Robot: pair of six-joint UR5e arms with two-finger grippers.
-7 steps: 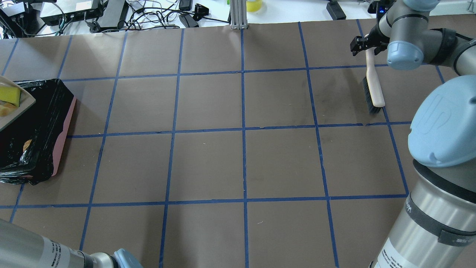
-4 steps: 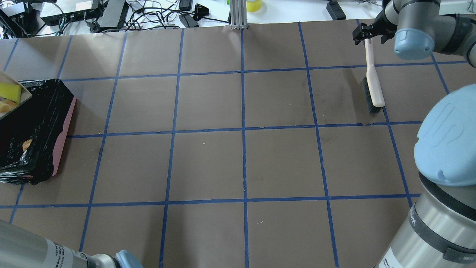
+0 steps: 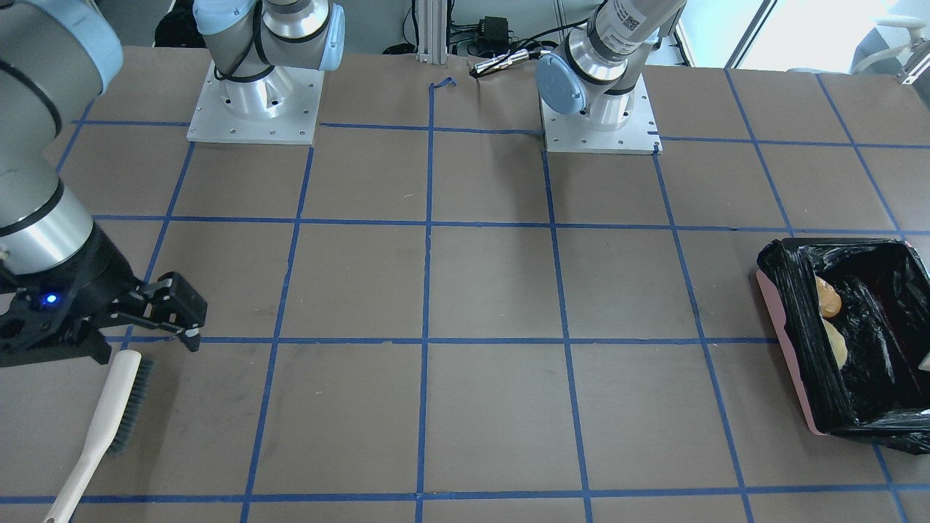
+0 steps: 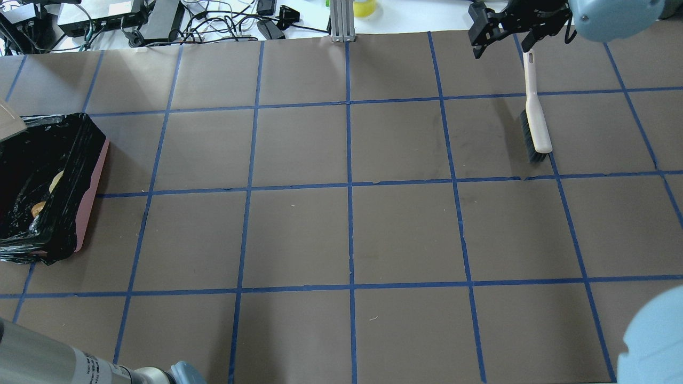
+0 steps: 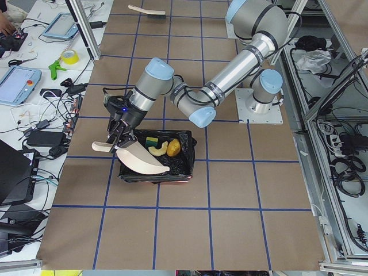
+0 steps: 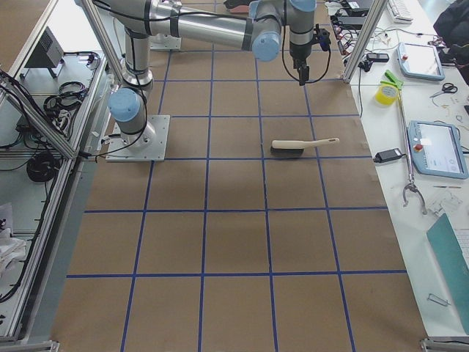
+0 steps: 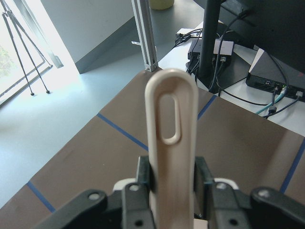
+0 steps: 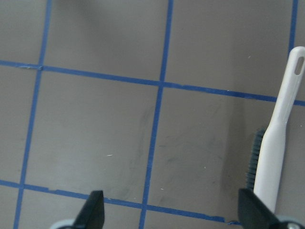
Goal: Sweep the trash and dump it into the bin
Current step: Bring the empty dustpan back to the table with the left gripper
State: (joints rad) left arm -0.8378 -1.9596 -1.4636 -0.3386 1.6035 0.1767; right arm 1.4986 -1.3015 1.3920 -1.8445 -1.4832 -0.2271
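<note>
1. Exterior left camera, best on the trash: shows all three pieces inside the bin (image 5: 185,164), namely the yellow-green sponge block (image 5: 151,141), the tan croissant-like pastry (image 5: 158,150) and the glossy golden-brown lump (image 5: 173,148).
2. Lying side by side on the crinkled black bag (image 3: 879,341), close to the bin's pink wall (image 3: 781,341), the one facing the middle of the table (image 4: 347,234). Probably slid there off a tipped pan.
3. Directly over the bin's opposite, outer rim: a beige dustpan (image 5: 141,162), tilted mouth-down toward the bag. Looks emptied, so the dump reads as done or nearly so.
4. Just outside that rim: the left gripper (image 7: 172,186), fingers clenched on the dustpan handle (image 7: 171,109). Grasped partway along, with the slotted end poking out past the fingers, likely to give leverage for tipping.
5. Well apart from the bin, at the other end of the table: the brush (image 4: 536,125), lying flat on its side and touched by nothing. Seems parked clear of the dumping.
6. Farther yet from the bin, above the brush's bristle end: the right gripper (image 8: 174,214), fingers spread wide with nothing between them.
</note>
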